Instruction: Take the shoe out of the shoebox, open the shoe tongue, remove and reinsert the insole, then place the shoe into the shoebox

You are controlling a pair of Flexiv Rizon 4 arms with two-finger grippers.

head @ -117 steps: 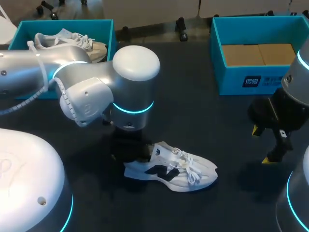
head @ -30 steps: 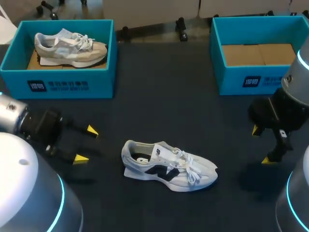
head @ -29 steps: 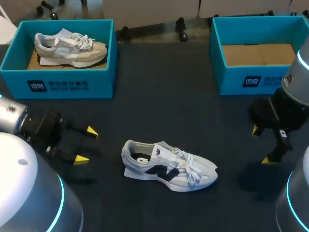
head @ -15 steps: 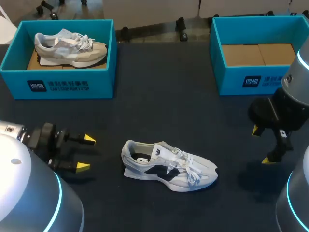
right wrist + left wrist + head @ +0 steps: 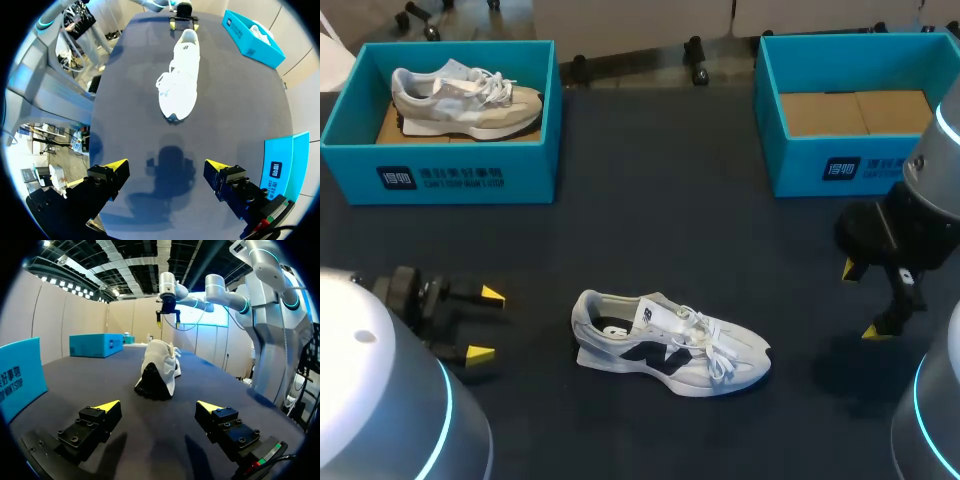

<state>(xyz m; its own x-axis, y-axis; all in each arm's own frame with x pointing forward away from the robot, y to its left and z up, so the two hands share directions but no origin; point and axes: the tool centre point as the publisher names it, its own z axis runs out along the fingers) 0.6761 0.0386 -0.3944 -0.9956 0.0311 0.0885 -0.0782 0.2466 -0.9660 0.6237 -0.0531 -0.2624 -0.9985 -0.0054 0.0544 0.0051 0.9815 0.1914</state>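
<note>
1 shoe (image 5: 670,345) on table (image 5: 660,200); left gripper (image 5: 485,324), right gripper (image 5: 860,300) spread

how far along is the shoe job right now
Done: the white shoe is out, standing on the table. In hand: nothing; the left gripper and right gripper are both open, clear of it. No loose insole shows, and whether the tongue and insole steps happened cannot be told. Left: at least putting the shoe into the empty right shoebox.
</note>
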